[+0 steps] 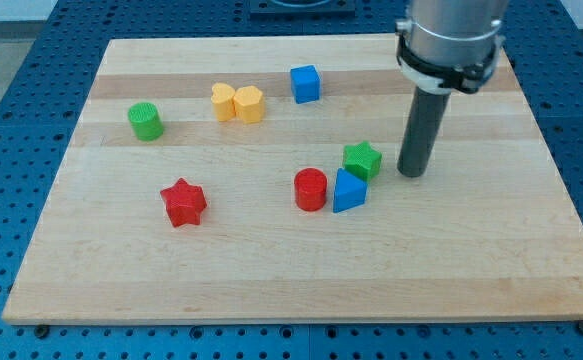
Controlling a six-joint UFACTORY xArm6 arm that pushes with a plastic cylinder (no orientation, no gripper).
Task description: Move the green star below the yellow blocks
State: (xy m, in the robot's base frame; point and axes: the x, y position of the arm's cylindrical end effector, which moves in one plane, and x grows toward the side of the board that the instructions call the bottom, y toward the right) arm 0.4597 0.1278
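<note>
The green star (362, 159) lies right of the board's middle, touching the top of the blue triangle (348, 191). Two yellow blocks (237, 103), a pentagon-like one and a heart-like one, sit side by side toward the view's top left of the star. My tip (411, 172) rests on the board just to the right of the green star, a small gap apart from it.
A red cylinder (311, 189) stands left of the blue triangle. A red star (183, 203) lies lower left. A green cylinder (146, 121) is at the left. A blue cube (306, 84) sits near the top. The wooden board (271, 280) ends at blue pegboard.
</note>
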